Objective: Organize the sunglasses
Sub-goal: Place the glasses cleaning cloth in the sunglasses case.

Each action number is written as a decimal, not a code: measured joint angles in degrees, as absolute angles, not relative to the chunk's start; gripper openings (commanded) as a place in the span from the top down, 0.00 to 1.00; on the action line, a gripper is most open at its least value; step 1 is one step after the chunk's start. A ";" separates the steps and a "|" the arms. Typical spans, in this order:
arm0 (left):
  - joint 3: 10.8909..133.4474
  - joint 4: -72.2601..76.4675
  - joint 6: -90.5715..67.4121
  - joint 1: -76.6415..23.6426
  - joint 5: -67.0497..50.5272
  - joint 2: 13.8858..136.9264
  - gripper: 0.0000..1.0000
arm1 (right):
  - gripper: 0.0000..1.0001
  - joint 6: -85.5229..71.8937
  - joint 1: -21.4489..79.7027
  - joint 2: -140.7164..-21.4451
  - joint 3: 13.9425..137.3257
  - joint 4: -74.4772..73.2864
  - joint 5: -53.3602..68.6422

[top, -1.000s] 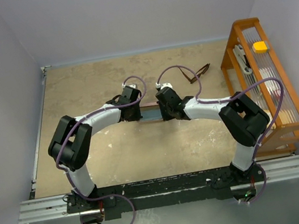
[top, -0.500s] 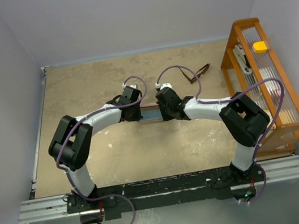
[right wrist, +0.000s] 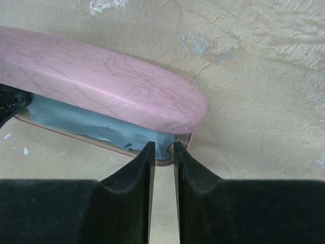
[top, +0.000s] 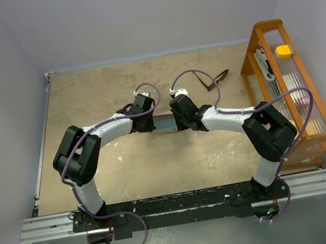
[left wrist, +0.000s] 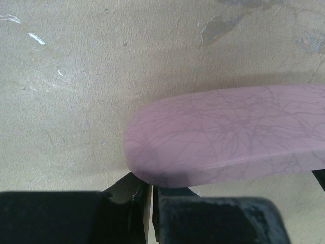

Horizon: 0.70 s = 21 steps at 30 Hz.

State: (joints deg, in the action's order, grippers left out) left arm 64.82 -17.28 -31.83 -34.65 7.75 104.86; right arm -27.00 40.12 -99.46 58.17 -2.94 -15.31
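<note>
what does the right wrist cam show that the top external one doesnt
Only the right wrist view: the right end effector sits at the case's near rim, fingers almost together. Only the top external view: the sunglasses lying on the table, farther back and apart from the case, and a wooden rack at the right. Both: the open pink case with a light blue cloth in it, and the table, though from above only a sliver of the case shows.
</note>
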 measured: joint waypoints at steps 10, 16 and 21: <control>64.82 -17.28 -31.83 -34.89 7.97 104.86 1.00 | 0.92 -26.98 40.12 -98.83 57.76 -2.09 -15.51; 64.82 -17.28 -31.81 -34.89 7.99 104.86 1.00 | 1.00 -27.05 40.12 -98.83 57.60 0.27 -15.31; 64.82 -17.28 -31.81 -35.00 8.05 104.86 1.00 | 1.00 -27.16 40.12 -98.83 57.60 1.72 -14.17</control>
